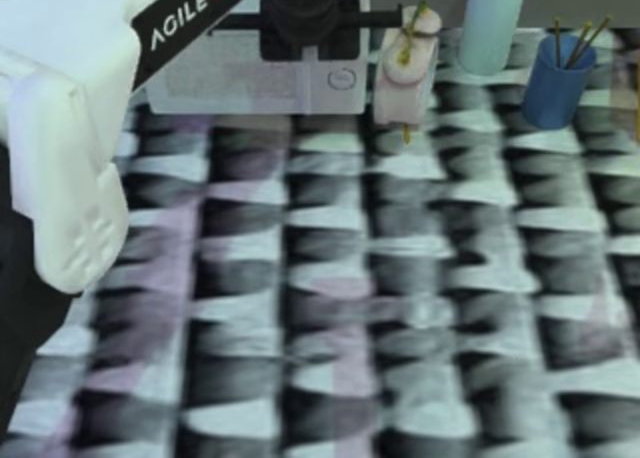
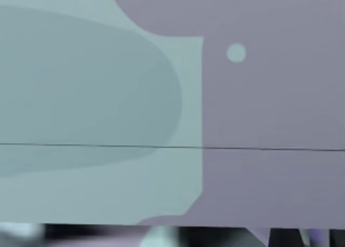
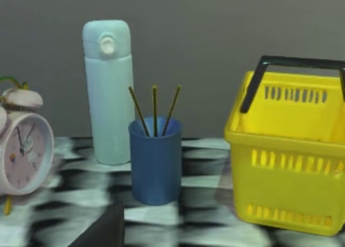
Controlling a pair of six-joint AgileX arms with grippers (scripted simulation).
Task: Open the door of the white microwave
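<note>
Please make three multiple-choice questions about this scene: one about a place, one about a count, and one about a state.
1. Where does the blue cup stand, by the top view?
A. near the table's far right
B. near the left edge
C. at the near edge

2. How many sticks are in the blue cup?
A. one
B. three
C. six

3. How does the light blue bottle stand?
A. lying flat
B. upright
C. inside the yellow basket

Answers:
1 A: it sits right of the white microwave and the alarm clock.
2 B: the right wrist view shows three.
3 B: it stands upright beside the cup.
</note>
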